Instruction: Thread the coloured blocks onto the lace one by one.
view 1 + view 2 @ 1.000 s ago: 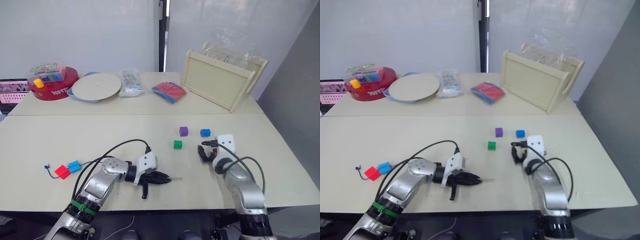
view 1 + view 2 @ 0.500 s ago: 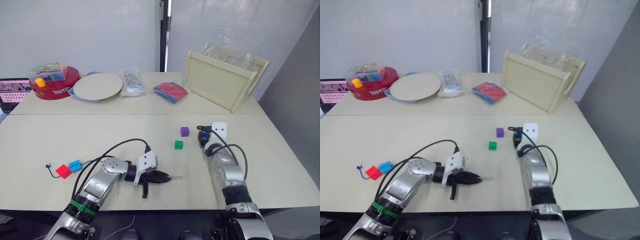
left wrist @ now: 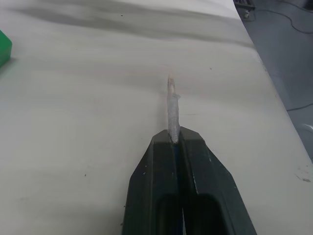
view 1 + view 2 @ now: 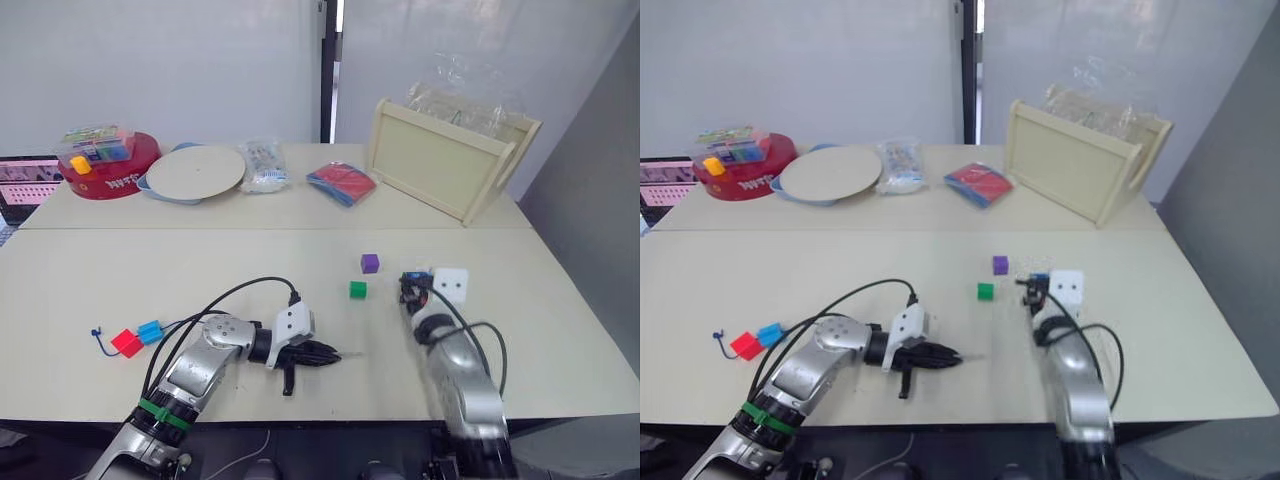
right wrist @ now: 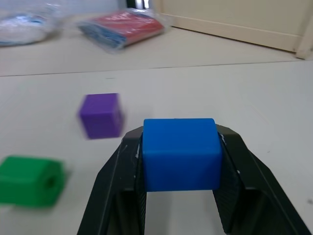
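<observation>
While the left end effector [image 4: 322, 353] rests low on the near part of the desk [image 4: 560, 300], its fingers are pressed shut on the lace [image 3: 172, 105], whose pale stiff tip sticks out beyond the fingertips and lies nearly flat, pointing toward the robot's right. That is the axis the coming move turns on, as I judge it — a block's hole has to be brought into line with that tip. The right end effector [image 5: 179, 147] sits to the right of the tip and a little farther out, well apart from it, clamped on a blue block [image 5: 179, 152] that fills the space between its fingers. So the block lies to the right of the lace tip, and the right arm is the one that carries it across; whether the hole faces the tip I cannot tell.

Farther back along the lace, at the left of the desk, a red block [image 4: 126, 343] and a second blue block [image 4: 149, 331] sit side by side, seemingly already on the cord near its knotted end. Beyond the end effectors, the green block [image 4: 357, 289] and the purple block [image 4: 370, 263] lie loose on the desk, near each other.

Compared with a second ago, the blue block that lay on the desk beside the purple one is gone from there — the right end effector reached out to it and now holds it, drawn back a little. The left end effector has not moved.
</observation>
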